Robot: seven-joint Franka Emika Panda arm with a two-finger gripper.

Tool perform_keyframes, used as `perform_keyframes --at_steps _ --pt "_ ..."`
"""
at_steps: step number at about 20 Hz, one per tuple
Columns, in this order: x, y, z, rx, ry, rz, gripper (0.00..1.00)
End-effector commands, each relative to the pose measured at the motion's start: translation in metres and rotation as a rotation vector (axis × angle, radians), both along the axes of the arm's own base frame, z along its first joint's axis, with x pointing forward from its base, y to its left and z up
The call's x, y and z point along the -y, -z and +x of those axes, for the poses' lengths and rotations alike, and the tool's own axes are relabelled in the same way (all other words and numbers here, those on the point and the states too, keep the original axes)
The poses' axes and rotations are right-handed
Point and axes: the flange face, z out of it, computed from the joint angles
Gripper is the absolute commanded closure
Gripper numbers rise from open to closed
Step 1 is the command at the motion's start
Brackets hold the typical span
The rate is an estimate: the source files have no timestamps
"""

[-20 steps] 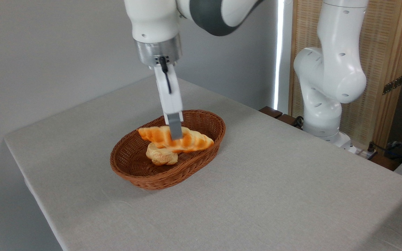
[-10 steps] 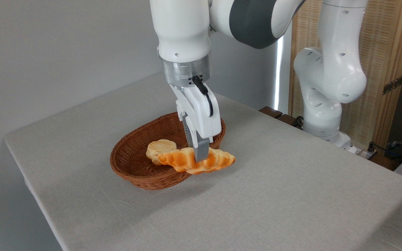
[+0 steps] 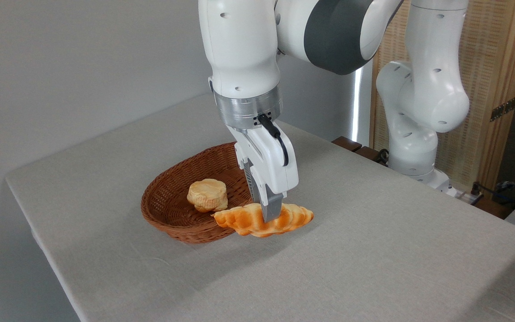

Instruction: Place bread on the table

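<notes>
The gripper (image 3: pixel 270 213) grasps the bread (image 3: pixel 262 219) at its middle; the loaf lies crosswise, low above the table (image 3: pixel 373 250).

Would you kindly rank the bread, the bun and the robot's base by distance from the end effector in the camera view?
1. Bread, held in the end effector.
2. Bun, to its left, inside the basket.
3. Robot's base, far right, beyond the table.

Pale bun (image 3: pixel 207 195) in wicker basket (image 3: pixel 168 214)
</notes>
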Motion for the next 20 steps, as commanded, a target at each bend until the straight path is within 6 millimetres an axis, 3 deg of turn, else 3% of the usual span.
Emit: perform_keyframes --at_steps 1,12,18,20 --pt "0.000 -0.003 -0.002 -0.012 0.017 0.003 0.00" --pt "0.003 -0.012 -0.002 0.006 0.018 -0.007 0.00" --pt "0.017 -0.043 0.006 0.064 0.015 0.001 0.00" --pt "0.035 -0.055 0.009 0.084 0.020 0.006 0.00"
